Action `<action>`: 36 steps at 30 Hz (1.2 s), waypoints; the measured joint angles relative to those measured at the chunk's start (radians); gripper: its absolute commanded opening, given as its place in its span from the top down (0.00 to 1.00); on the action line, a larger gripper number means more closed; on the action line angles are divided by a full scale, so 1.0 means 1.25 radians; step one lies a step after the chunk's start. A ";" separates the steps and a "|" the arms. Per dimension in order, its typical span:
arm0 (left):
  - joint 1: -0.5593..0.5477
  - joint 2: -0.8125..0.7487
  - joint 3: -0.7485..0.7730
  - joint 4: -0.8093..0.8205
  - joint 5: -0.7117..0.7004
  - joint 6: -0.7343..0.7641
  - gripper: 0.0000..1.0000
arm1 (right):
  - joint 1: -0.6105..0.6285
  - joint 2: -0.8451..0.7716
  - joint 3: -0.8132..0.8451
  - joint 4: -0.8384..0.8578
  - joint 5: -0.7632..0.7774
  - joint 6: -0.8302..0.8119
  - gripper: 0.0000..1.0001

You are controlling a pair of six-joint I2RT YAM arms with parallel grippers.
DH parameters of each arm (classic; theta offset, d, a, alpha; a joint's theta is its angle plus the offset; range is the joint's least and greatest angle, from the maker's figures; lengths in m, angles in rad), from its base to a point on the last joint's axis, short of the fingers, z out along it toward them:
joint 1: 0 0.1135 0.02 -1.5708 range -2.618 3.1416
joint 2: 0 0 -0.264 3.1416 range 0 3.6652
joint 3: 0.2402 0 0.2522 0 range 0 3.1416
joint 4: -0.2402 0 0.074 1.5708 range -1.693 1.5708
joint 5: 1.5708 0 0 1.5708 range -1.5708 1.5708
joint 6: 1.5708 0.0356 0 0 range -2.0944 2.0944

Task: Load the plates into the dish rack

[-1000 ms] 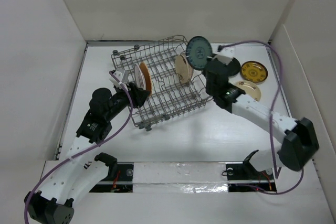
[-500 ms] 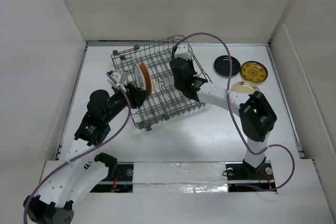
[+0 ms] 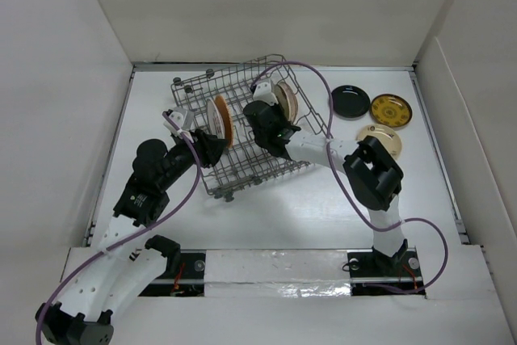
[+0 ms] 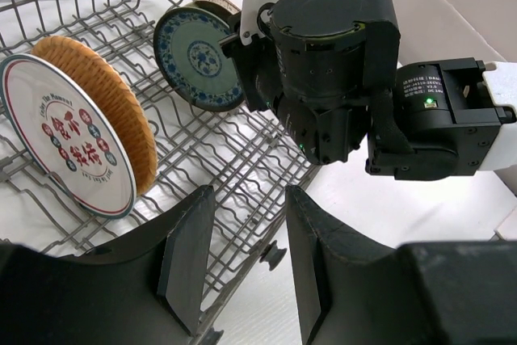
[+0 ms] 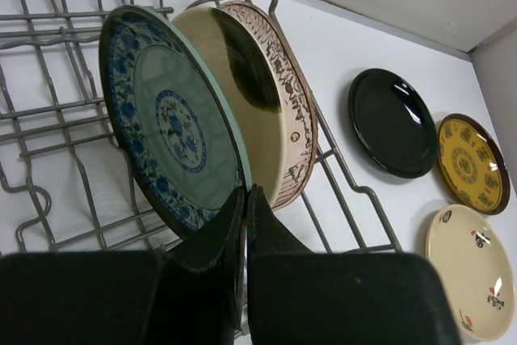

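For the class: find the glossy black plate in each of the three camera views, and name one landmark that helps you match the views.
Top external: the black plate lies on the table, right of the dish rack, next to the yellow plate.
Left wrist: not in it.
Right wrist: upper right, the black plate lies beyond the rack's rim.
Shared landmark: the dish rack, seen in all three views.

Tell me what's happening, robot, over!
Right fingers shut on teal plate, upright in dish rack. Left fingers open at rack edge. Black plate, yellow plate, cream plate wait on table. Nothing in the way.
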 measured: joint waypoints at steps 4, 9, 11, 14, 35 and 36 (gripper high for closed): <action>0.000 0.000 0.000 0.000 0.000 0.000 0.62 | 0.009 0.002 0.004 -0.019 0.004 0.020 1.00; 0.000 0.000 0.000 0.000 0.000 0.000 0.62 | 0.022 0.013 0.004 -0.029 0.018 0.052 0.93; 0.000 0.000 0.000 0.000 0.000 0.000 0.62 | 0.027 0.013 0.006 -0.035 0.020 0.067 0.85; 0.000 0.000 0.000 0.000 0.000 0.000 0.62 | 0.034 0.013 0.010 -0.046 0.017 0.091 0.64; 0.000 -0.016 0.000 -0.006 0.000 0.000 0.62 | -0.380 -0.725 -0.510 0.037 -0.299 0.495 1.00; 0.000 -0.016 0.000 -0.006 0.002 0.000 0.62 | -0.449 -0.763 -0.579 0.046 -0.310 0.525 0.98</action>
